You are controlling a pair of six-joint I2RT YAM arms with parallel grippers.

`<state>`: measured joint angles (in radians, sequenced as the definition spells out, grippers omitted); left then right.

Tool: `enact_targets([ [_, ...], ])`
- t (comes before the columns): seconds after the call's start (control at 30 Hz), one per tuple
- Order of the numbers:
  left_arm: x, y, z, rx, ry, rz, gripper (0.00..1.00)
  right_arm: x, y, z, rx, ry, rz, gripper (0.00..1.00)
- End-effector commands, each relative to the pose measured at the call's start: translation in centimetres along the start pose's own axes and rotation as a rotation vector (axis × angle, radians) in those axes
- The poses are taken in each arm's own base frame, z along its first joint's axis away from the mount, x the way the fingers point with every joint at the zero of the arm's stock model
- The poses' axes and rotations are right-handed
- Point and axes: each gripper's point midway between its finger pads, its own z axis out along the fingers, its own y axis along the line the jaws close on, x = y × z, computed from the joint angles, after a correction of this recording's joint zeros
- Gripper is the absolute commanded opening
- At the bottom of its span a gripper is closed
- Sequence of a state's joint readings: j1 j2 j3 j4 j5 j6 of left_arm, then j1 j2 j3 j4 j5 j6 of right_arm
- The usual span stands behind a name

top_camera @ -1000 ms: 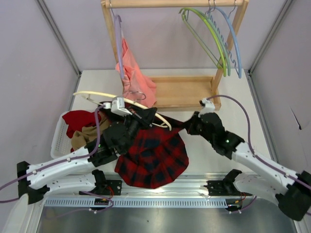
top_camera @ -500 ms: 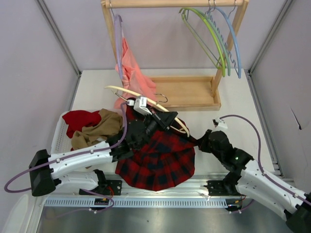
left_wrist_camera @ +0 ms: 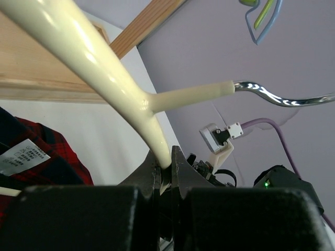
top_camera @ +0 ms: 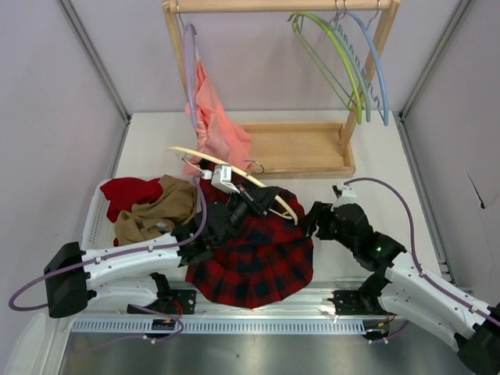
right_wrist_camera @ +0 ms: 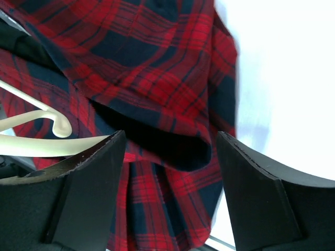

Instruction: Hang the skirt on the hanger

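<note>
Cream hanger is held clamped in the left gripper at frame centre; the tartan skirt beneath should be pinched at its edge by the parted right gripper

A small white fabric tag on the red and black plaid fabric skirt, lower left of the left wrist view, carries print too fine to read.

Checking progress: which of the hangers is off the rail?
The cream hanger, pinched by the fingers of the left gripper, partly over the plaid skirt. The lilac hanger, green hanger and blue hanger all hang from the wooden rail.
</note>
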<state>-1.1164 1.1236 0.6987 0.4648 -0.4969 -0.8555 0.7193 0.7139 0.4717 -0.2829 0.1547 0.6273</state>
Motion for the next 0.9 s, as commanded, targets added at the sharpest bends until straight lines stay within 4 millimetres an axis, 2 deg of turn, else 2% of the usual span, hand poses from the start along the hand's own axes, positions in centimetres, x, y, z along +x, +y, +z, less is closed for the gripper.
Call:
enact_targets([
  [0.0, -3.6, -1.6, -0.4, 0.046, -0.124, -0.028, 0.00, -0.7, 2.4, 0.3, -0.111, -0.014, 0.007, 0.75],
  [0.13, -4.6, -1.4, -0.6, 0.029, -0.159, -0.027, 0.00, 1.0, 2.1, 1.0, -0.103, 0.034, 0.027, 0.73],
  [0.23, -5.3, -1.8, -0.9, 0.036, -0.177, -0.020, 0.00, 1.1, 1.5, 1.2, -0.086, 0.018, 0.030, 0.72],
  [0.43, -6.1, -2.6, -1.6, 0.065, -0.180, -0.023, 0.00, 0.3, 1.0, 2.2, -0.058, -0.035, 0.006, 0.70],
  [0.53, -6.4, -2.7, -1.9, 0.068, -0.181, -0.030, 0.00, -0.3, 1.0, 3.3, -0.036, -0.055, 0.002, 0.63],
  [0.57, -6.5, -2.7, -2.0, 0.066, -0.183, -0.031, 0.00, -1.3, 1.9, 3.6, -0.066, -0.090, 0.000, 0.59],
  [0.63, -6.9, -2.7, -2.3, 0.063, -0.192, -0.037, 0.00, -1.0, 2.5, 4.4, -0.093, -0.072, -0.018, 0.53],
  [0.67, -7.1, -2.8, -2.3, 0.060, -0.196, -0.037, 0.00, -1.4, 3.3, 4.6, -0.131, -0.091, -0.032, 0.42],
  [0.7, -7.2, -2.8, -2.3, 0.058, -0.198, -0.032, 0.00, -1.1, 3.3, 4.9, -0.143, -0.082, -0.039, 0.38],
  [0.73, -7.2, -2.6, -2.2, 0.044, -0.197, -0.027, 0.00, -0.9, 4.4, 4.9, -0.203, -0.079, -0.047, 0.35],
  [0.8, -7.4, -2.6, -2.1, 0.029, -0.201, -0.025, 0.00, -0.1, 4.8, 4.8, -0.255, -0.070, -0.067, 0.37],
  [0.83, -7.2, -2.1, -1.9, 0.015, -0.196, -0.021, 0.00, -0.1, 6.1, 4.2, -0.333, -0.073, -0.082, 0.40],
  [0.87, -7.3, -2.0, -1.8, 0.009, -0.196, -0.023, 0.00, 0.0, 6.3, 4.0, -0.351, -0.076, -0.090, 0.47],
])
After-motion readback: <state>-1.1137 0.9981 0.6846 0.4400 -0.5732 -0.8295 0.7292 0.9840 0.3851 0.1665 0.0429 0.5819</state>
